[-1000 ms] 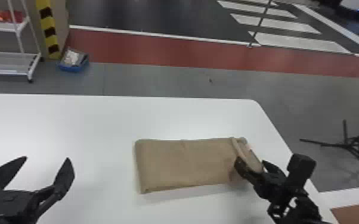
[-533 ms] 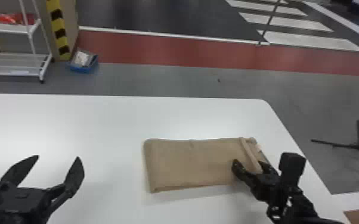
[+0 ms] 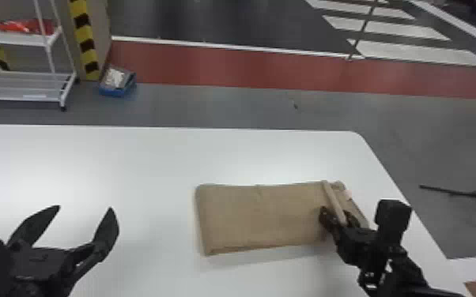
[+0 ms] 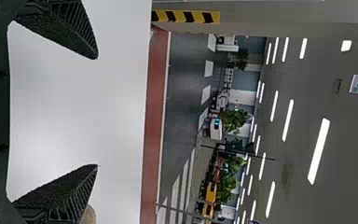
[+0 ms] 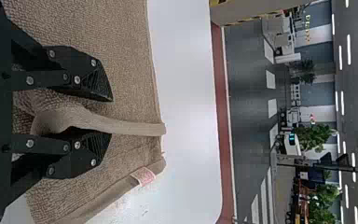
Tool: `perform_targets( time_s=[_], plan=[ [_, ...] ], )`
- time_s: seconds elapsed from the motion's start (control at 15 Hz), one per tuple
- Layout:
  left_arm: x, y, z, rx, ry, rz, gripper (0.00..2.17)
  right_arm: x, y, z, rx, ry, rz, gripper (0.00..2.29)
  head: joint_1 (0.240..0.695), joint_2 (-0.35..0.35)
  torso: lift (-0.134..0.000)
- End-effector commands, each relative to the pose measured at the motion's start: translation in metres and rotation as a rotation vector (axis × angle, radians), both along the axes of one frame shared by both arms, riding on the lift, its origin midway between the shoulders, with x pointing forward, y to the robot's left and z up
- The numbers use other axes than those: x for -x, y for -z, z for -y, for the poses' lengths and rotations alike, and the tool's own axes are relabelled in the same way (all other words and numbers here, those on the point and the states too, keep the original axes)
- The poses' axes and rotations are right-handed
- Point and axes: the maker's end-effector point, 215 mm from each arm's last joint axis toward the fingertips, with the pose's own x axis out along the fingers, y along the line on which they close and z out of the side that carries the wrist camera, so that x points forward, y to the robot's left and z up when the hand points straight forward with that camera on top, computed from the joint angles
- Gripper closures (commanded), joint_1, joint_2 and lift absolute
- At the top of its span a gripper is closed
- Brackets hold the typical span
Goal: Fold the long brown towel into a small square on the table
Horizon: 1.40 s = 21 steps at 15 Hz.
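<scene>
Clock = head view, 12 at top. Biggest first: white, smooth, round-cornered worktop [image 3: 150,162], spanning 9 through 5. White wire-shelf rack [image 3: 33,83] on the floor beyond, near 10, red item [image 3: 23,27] on its upper shelf. Black-legged stand [image 3: 470,194] on the floor, just past 3. Brown terry towel [image 3: 261,217], layered into a flat oblong, on the worktop around 5. Left black gripper [image 3: 84,208] at 8, well apart from towel, jaws released, nothing between them. Right black gripper [image 3: 338,217] at 4, over the towel's 3 o'clock end. Blue open bin [image 3: 116,91] on the floor at 10. Narrow raised towel ridge [image 5: 130,128] passes between the right jaws; can't tell if they're clenched on it. Small pale label [image 5: 143,176] on the towel's edge, near the ridge.
</scene>
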Motion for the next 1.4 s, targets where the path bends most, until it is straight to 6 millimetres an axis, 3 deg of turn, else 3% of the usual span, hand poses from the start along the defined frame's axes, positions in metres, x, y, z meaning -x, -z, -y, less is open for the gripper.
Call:
perform_targets(
  time_s=[0.0, 0.07, 0.27, 0.53, 0.67, 0.87, 1.0, 1.07, 1.13, 1.2, 1.27, 1.33],
  plan=[
    [0.000, 0.000, 0.000, 0.002, -0.001, 0.000, 0.04, 0.000, -0.002, 0.000, -0.004, 0.000, 0.003, 1.47, 0.695, -0.204, -0.111],
    [0.000, 0.000, 0.000, 0.002, -0.001, 0.000, 0.04, 0.001, -0.002, 0.001, -0.006, 0.003, -0.001, 1.60, 0.695, -0.204, -0.111],
    [0.001, 0.001, -0.001, 0.002, -0.003, -0.001, 0.04, 0.004, -0.004, 0.005, -0.005, 0.009, 0.002, 1.60, 0.695, -0.206, -0.111],
    [0.001, -0.002, 0.001, 0.003, 0.000, 0.003, 0.04, 0.004, -0.038, 0.013, -0.024, 0.023, 0.070, 1.60, 0.695, -0.212, -0.111],
    [0.001, -0.002, 0.000, 0.002, -0.001, 0.003, 0.04, 0.003, -0.051, 0.035, -0.048, 0.056, 0.090, 1.60, 0.695, -0.218, -0.111],
    [0.002, -0.002, 0.002, 0.003, 0.003, 0.002, 0.05, 0.001, -0.075, 0.052, -0.093, 0.061, 0.118, 1.60, 0.695, -0.247, -0.111],
    [0.002, -0.002, 0.004, 0.004, 0.006, 0.002, 0.06, 0.007, -0.071, 0.058, -0.101, 0.065, 0.092, 1.59, 0.695, -0.263, -0.111],
    [0.001, -0.002, 0.004, 0.004, 0.006, 0.002, 0.06, 0.013, -0.059, 0.057, -0.101, 0.058, 0.067, 1.58, 0.695, -0.268, -0.111],
    [0.001, -0.002, 0.004, 0.004, 0.006, 0.002, 0.06, 0.018, -0.047, 0.058, -0.106, 0.061, 0.051, 1.45, 0.695, -0.272, -0.111],
    [0.001, -0.003, 0.004, 0.004, 0.006, 0.003, 0.06, 0.024, -0.040, 0.067, -0.107, 0.075, 0.049, 0.81, 0.695, -0.274, -0.111],
    [0.001, -0.002, 0.005, 0.003, 0.007, 0.002, 0.06, 0.028, -0.038, 0.075, -0.110, 0.088, 0.049, 0.01, 0.695, -0.281, -0.111],
    [0.000, -0.001, 0.005, 0.002, 0.007, 0.002, 0.06, 0.032, -0.037, 0.081, -0.111, 0.097, 0.050, 0.00, 0.695, -0.287, -0.111]
  ],
)
